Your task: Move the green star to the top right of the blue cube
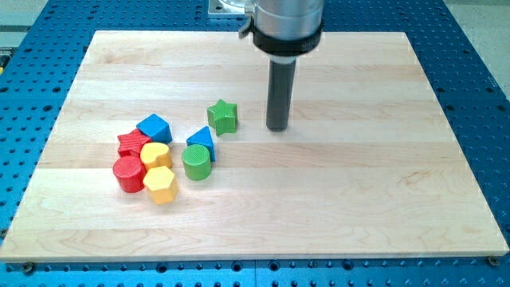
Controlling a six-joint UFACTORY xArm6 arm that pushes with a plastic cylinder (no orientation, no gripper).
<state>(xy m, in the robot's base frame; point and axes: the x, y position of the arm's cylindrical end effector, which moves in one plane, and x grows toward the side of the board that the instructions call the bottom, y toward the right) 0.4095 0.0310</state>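
The green star [224, 115] stands on the wooden board [358, 183], left of centre. My tip [277, 127] rests on the board a short way to the star's right, apart from it. The blue cube [154, 127] sits further left, at the top of a cluster of blocks. A blue triangular block [201, 141] lies between the cube and the star, just below and left of the star.
A green cylinder [196, 162] sits below the blue triangle. Left of it cluster a red star [132, 144], a red cylinder [127, 173], a yellow rounded block [155, 155] and a yellow hexagon [160, 183]. A blue perforated table [478, 96] surrounds the board.
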